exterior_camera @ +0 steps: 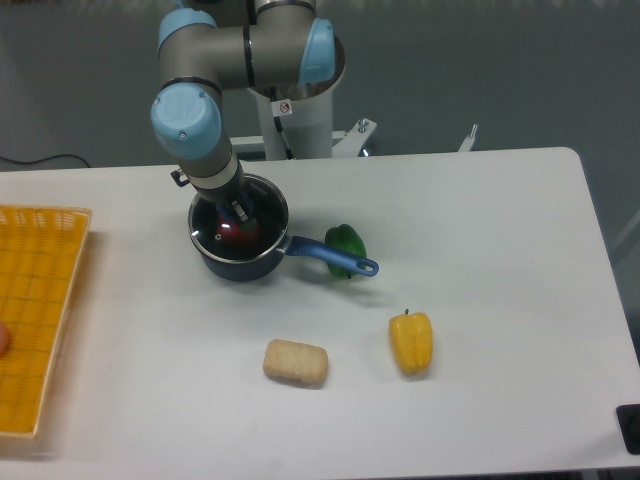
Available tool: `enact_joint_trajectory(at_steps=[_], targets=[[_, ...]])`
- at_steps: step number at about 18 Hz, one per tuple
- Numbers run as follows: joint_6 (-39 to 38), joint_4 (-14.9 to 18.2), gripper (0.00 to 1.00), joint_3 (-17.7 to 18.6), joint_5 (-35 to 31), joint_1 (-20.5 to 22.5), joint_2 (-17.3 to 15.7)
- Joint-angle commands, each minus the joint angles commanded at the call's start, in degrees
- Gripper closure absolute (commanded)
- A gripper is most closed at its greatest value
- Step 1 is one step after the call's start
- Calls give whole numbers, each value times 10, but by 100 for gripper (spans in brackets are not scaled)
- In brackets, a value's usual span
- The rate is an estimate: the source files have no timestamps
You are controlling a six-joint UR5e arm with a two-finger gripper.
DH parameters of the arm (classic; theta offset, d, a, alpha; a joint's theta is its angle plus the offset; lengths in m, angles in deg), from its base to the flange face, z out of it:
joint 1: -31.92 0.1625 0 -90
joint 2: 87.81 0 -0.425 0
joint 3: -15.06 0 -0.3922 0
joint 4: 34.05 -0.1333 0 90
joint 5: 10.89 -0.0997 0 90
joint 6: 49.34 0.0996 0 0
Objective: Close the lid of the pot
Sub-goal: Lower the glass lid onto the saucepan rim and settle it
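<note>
The dark pot stands on the table at the back left, its bright blue handle pointing right. The glass lid with its thin metal rim lies over the pot's mouth, roughly level with the rim. A red thing shows through the glass inside the pot. My gripper reaches straight down onto the lid's centre. Its fingers stand close together around the knob, which is mostly hidden between them.
A green pepper lies just behind the pot handle. A yellow pepper and a beige bread piece lie nearer the front. A yellow basket stands at the left edge. The arm's base is behind the pot.
</note>
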Motion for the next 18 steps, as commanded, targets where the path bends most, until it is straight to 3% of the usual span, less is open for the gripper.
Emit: enact_joint_trajectory(at_steps=[18], targets=[[6,0,62,-2,-1,3,4]])
